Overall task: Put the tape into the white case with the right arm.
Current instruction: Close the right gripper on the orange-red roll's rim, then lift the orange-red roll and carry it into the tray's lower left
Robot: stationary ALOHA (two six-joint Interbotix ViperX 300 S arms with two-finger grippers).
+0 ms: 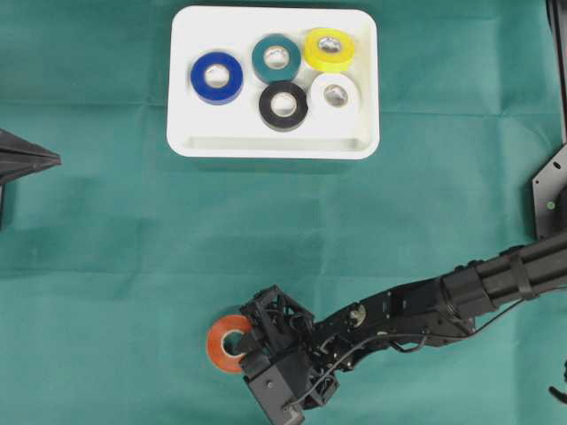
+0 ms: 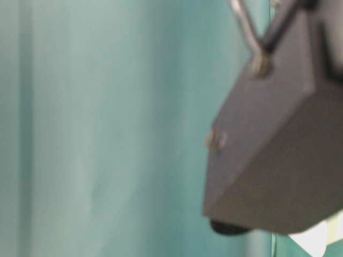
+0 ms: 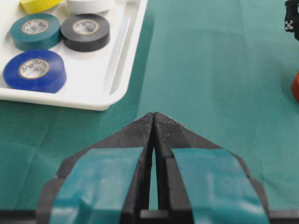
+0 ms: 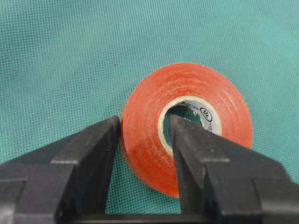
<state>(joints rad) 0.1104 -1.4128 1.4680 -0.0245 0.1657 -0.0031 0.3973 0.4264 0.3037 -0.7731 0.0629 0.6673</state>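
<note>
An orange-red tape (image 1: 220,347) lies flat on the green cloth near the front edge, also seen at close range as the tape (image 4: 224,102). My right gripper (image 1: 244,341) is shut on its wall, one finger inside the core hole and the other against the outer rim; the right gripper (image 4: 145,123) shows this grip clearly. The white case (image 1: 266,146) sits at the back centre, well away from the tape. My left gripper (image 3: 154,114) is shut and empty at the left edge of the table, beside the white case (image 3: 93,95).
Inside the case lie a blue roll (image 1: 217,77), a teal roll (image 1: 276,58), a yellow roll (image 1: 329,48), a black roll (image 1: 283,104) and a white roll (image 1: 335,93). A blurred dark block (image 2: 273,150) fills the right of the table-level view.
</note>
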